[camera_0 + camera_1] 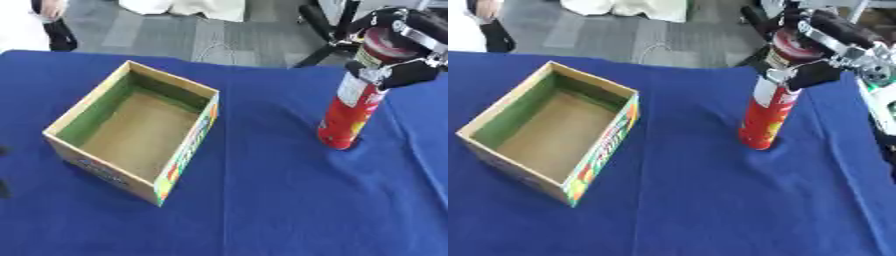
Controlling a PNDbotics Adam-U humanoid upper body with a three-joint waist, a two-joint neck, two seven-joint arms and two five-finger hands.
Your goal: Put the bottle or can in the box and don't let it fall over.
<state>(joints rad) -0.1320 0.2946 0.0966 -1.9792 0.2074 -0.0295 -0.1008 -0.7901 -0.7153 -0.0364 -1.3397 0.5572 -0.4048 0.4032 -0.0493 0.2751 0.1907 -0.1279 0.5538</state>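
The right hand [398, 47] hides the red can's [348, 117] top, fingers wrapped round it, far from the open box [131, 130].

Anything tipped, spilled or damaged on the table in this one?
Nothing stands out. The red can stands on its base on the blue tablecloth, leaning slightly, with the right hand curled round its top. The open cardboard box sits empty and intact to its left.

Grey carpet floor [166, 30] — blue tablecloth [289, 200].
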